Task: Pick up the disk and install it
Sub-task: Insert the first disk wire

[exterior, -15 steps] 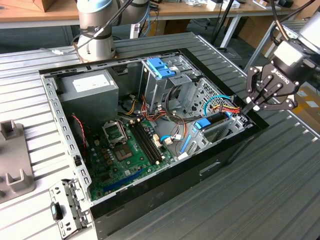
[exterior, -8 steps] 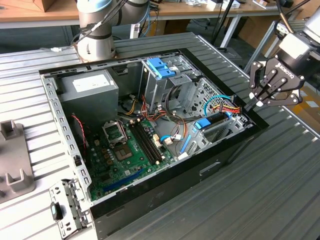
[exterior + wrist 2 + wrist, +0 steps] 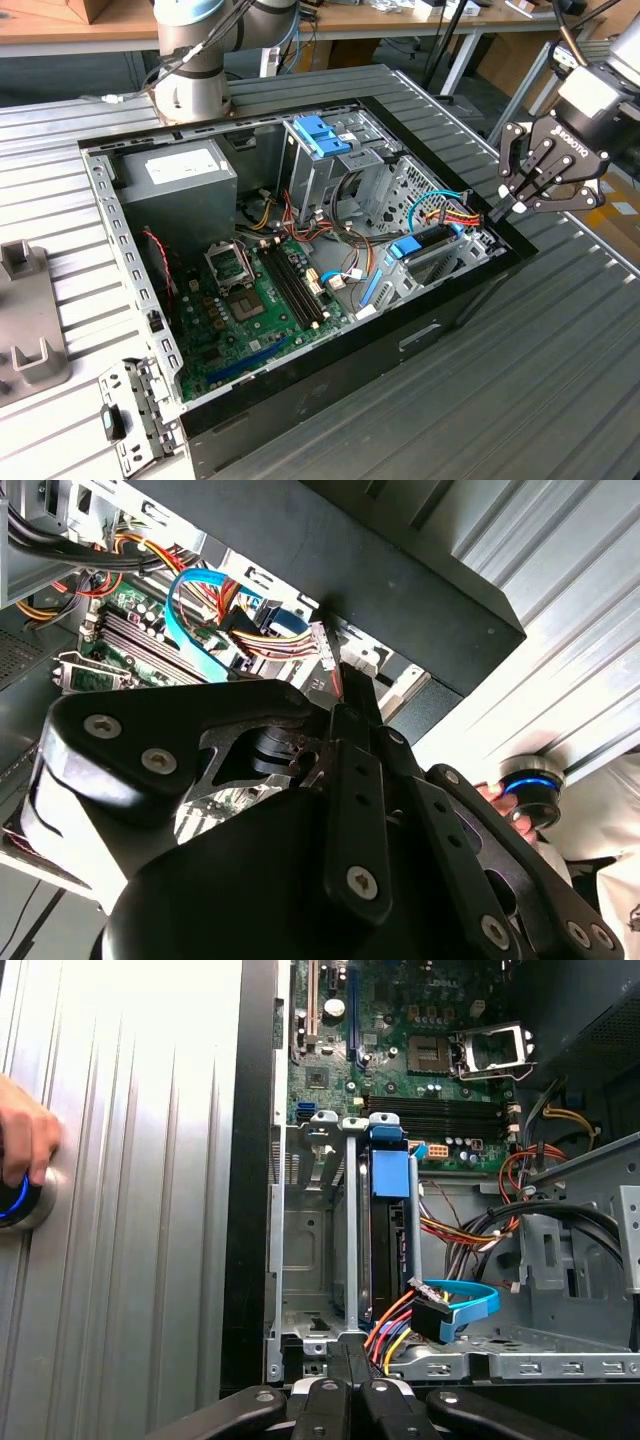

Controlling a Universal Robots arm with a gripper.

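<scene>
The disk [image 3: 430, 241] sits on edge in the drive bay at the open computer case's [image 3: 300, 400] end, on the exterior view's right. Its body is dark and its blue end tab [image 3: 405, 248] faces the motherboard. In the first wrist view the disk [image 3: 388, 1175] stands between the bay's metal walls. My gripper [image 3: 499, 211] hangs just outside the case rim beside that bay, shut with nothing between its fingers. In both wrist views its fingertips [image 3: 352, 685] [image 3: 345, 1385] are close to the bundle of coloured wires [image 3: 395, 1330] and its plug.
A curved blue cable [image 3: 468, 1307] loops next to the bay. A tall metal cage with a blue latch [image 3: 320, 135], a power supply [image 3: 175, 175] and the motherboard [image 3: 260, 290] fill the case. A hand [image 3: 25, 1140] rests on a blue-lit puck [image 3: 527, 785] on the ribbed table.
</scene>
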